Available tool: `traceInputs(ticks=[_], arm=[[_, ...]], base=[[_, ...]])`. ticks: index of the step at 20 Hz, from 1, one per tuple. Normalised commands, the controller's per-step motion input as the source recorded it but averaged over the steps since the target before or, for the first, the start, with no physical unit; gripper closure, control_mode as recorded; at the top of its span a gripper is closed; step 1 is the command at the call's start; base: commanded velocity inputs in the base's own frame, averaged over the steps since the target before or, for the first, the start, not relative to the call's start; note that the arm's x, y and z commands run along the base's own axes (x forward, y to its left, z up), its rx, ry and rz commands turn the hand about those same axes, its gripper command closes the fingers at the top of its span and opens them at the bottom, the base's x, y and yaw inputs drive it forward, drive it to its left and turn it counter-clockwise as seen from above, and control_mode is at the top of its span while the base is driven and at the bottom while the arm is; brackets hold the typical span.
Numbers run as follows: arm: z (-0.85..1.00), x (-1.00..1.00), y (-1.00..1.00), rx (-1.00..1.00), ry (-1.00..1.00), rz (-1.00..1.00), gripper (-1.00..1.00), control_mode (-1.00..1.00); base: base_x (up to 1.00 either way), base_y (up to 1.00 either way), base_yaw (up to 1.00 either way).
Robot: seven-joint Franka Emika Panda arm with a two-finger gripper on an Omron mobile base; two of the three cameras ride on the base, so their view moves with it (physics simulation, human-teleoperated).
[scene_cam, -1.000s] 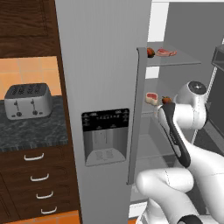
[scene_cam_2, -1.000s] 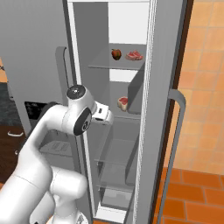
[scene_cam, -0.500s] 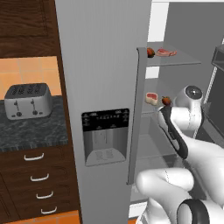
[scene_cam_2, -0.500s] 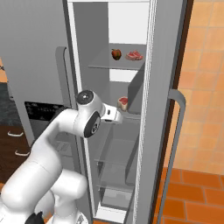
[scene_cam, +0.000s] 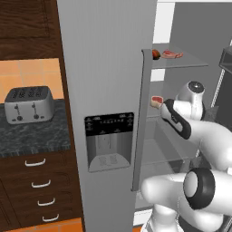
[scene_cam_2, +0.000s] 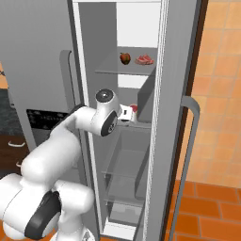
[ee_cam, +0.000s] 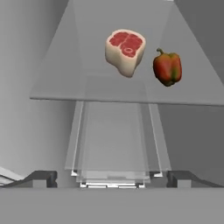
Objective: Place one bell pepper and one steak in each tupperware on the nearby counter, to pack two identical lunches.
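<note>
The fridge stands open. On its upper glass shelf lie a bell pepper and a steak, also seen as bell pepper and steak. On the middle shelf a second steak sits left of a second bell pepper; that steak shows from the left too. My gripper is open and empty, just inside the fridge at middle-shelf height, a short way from that steak. The hand sits next to the steak. The black counter is at the left. The tupperware is out of view.
A silver toaster stands on the counter above wooden drawers. The closed grey fridge door with its dispenser is left of my arm. The open door with a long handle is on the right. Lower glass shelves sit below the hand.
My arm has reached further into the fridge toward the middle shelf, the elbow dropping and swinging in. The gripper has stayed open. The food has not moved.
</note>
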Motion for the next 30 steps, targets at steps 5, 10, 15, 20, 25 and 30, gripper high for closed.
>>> traceInputs(ticks=[5,10,15,20,25,30], arm=[[-0.12,0.29,-0.16,0.00,-0.02,0.10,-1.00,-1.00],[-0.17,0.25,-0.06,0.00,-0.04,0.02,-1.00,-1.00],[-0.15,0.29,0.00,0.00,-0.05,0.00,-1.00,-1.00],[-0.03,0.44,-0.04,0.02,0.00,0.01,-1.00,-1.00],[-0.01,0.44,-0.11,0.04,0.00,0.02,-1.00,-1.00],[-0.11,0.38,-0.07,0.03,0.00,0.01,-1.00,-1.00]], base=[[0.00,0.00,0.00],[0.00,0.00,0.00],[0.00,0.00,0.00],[0.00,0.00,0.00],[0.00,0.00,0.00],[0.00,0.00,0.00]])
